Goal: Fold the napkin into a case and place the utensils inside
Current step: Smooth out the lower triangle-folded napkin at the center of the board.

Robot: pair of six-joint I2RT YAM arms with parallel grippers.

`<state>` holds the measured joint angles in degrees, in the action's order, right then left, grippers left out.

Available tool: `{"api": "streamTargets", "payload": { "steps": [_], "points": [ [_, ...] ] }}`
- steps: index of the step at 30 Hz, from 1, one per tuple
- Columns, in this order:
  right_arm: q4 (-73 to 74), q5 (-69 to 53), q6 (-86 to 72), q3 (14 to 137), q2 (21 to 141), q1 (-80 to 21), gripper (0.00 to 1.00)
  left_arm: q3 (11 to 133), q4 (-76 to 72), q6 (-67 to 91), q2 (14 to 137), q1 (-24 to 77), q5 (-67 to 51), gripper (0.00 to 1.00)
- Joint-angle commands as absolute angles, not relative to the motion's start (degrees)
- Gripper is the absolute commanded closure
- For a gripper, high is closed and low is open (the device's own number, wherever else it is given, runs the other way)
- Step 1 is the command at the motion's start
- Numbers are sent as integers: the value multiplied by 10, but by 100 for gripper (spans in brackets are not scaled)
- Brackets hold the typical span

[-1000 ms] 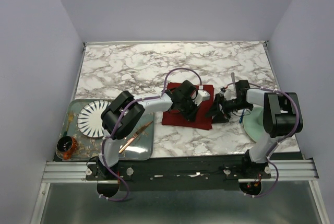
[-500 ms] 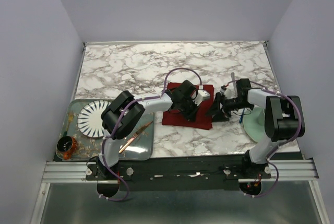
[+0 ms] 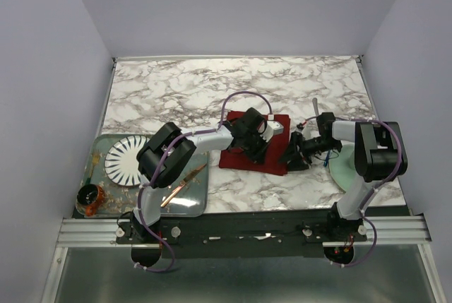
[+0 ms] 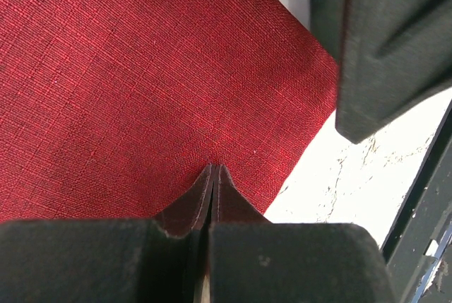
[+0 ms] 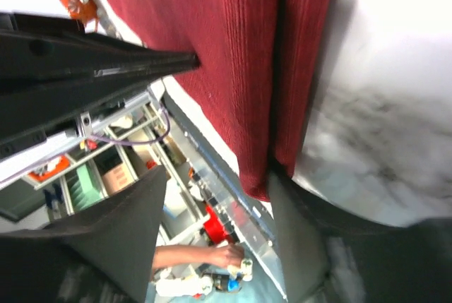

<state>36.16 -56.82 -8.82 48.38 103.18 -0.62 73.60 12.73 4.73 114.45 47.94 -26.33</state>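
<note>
The dark red napkin (image 3: 236,160) lies flat on the marble table, partly folded, with a doubled edge on its right side (image 5: 304,70). My left gripper (image 3: 253,144) is over its middle, shut, with its tips (image 4: 213,170) touching the cloth (image 4: 141,70) near a corner. My right gripper (image 3: 291,156) is open at the napkin's right edge, and the cloth's corner (image 5: 261,179) hangs between its fingers (image 5: 106,246). A pale silvery utensil (image 3: 315,107) lies just behind the right arm. A sliver of the fork's blue handle (image 3: 323,164) shows beside that wrist.
A pale green plate (image 3: 346,170) sits at the right, under the right arm. At the left a metal tray (image 3: 194,204) holds a striped white plate (image 3: 127,159) and a copper knife (image 3: 182,184). A small amber cup (image 3: 90,198) stands at its corner.
My right gripper has moved slightly toward the front along the napkin's right edge and narrowed a little. My left gripper has stayed on the cloth and closed fully.
</note>
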Motion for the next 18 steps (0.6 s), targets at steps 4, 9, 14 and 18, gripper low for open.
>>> {"api": "streamTargets", "payload": {
  "steps": [4, 9, 14, 18],
  "points": [
    [457, -595, -25, 500, 1040, -3, 52, 738, 140, 53, 1176, 473, -247, 97],
    [454, -555, -25, 504, 1051, -3, 71, 737, 142, 52, 1174, 473, -243, 98],
    [450, -515, -23, 500, 1067, -3, 84, 724, 139, 48, 1167, 472, -237, 99],
    [452, -469, -24, 506, 1078, -3, 99, 722, 141, 49, 1166, 468, -235, 100]
  ]
}}
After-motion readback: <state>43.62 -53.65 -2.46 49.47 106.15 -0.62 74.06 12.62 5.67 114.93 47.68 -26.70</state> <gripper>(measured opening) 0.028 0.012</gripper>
